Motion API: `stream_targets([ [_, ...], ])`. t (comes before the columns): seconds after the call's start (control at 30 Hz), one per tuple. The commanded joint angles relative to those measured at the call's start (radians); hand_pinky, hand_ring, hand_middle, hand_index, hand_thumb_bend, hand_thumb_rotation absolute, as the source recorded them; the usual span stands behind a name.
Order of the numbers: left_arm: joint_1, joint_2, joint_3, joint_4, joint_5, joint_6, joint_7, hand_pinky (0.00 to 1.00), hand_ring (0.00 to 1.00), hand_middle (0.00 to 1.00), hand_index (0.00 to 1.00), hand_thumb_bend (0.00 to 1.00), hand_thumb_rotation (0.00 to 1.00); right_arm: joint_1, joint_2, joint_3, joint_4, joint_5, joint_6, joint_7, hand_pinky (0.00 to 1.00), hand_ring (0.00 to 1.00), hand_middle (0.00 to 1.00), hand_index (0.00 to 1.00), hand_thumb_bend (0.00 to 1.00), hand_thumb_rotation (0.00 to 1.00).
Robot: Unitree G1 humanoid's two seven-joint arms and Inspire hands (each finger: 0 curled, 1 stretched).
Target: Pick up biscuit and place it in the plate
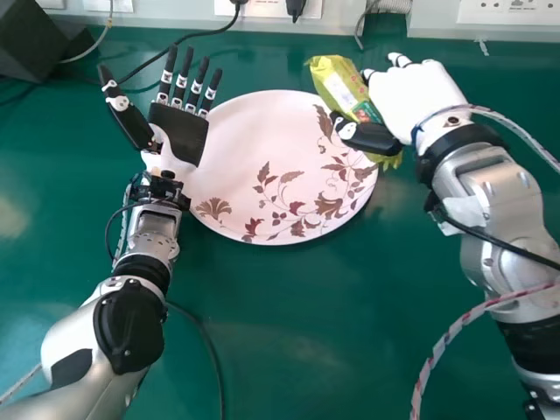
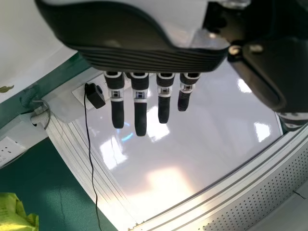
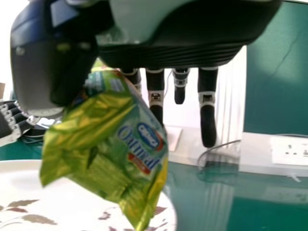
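From my station I note a green tabletop (image 1: 289,350), pale wall trunking with a socket panel (image 1: 512,11) along its far edge. Left wrist view: glossy whitish panel (image 2: 202,159), bright light patches on it, perforated strip (image 2: 250,207) alongside.

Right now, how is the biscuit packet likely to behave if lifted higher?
The packet has a crumpled wrapper, so its loose end would probably flop. Its shiny film may let it slip in the right hand.

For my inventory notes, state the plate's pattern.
Brown leaves and flowers on pale pink; the plate shows best in head view.
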Motion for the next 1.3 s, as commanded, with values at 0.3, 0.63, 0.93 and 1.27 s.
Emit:
stream_targets([
  [0.3, 0.029, -0.010, -0.006, 0.011, 0.002, 0.005, -0.014, 0.85, 0.79, 0.91, 1.00, 1.00, 0.56, -0.019, 0.020, 0.035, 0.071, 0.037, -0.037, -0.107, 0.37, 0.50, 0.53, 0.48, 0.47, 0.00],
  [0.63, 0.029, -0.013, -0.005, 0.010, 0.002, 0.000, -0.006, 0.84, 0.78, 0.90, 0.99, 1.00, 0.55, -0.027, 0.030, 0.067, 0.126, 0.051, -0.051, -0.155, 0.36, 0.50, 0.54, 0.48, 0.46, 0.00],
  [0.93, 0.029, -0.012, -0.006, 0.010, 0.002, 0.001, -0.016, 0.83, 0.78, 0.90, 0.99, 1.00, 0.53, -0.030, 0.041, 0.086, 0.165, 0.078, -0.059, -0.187, 0.37, 0.50, 0.53, 0.48, 0.47, 0.00],
  [1.27, 0.028, -0.013, -0.003, 0.011, -0.002, 0.004, -0.020, 0.83, 0.78, 0.89, 0.98, 1.00, 0.54, -0.026, 0.042, 0.113, 0.192, 0.071, -0.064, -0.203, 0.37, 0.50, 0.52, 0.48, 0.47, 0.00],
])
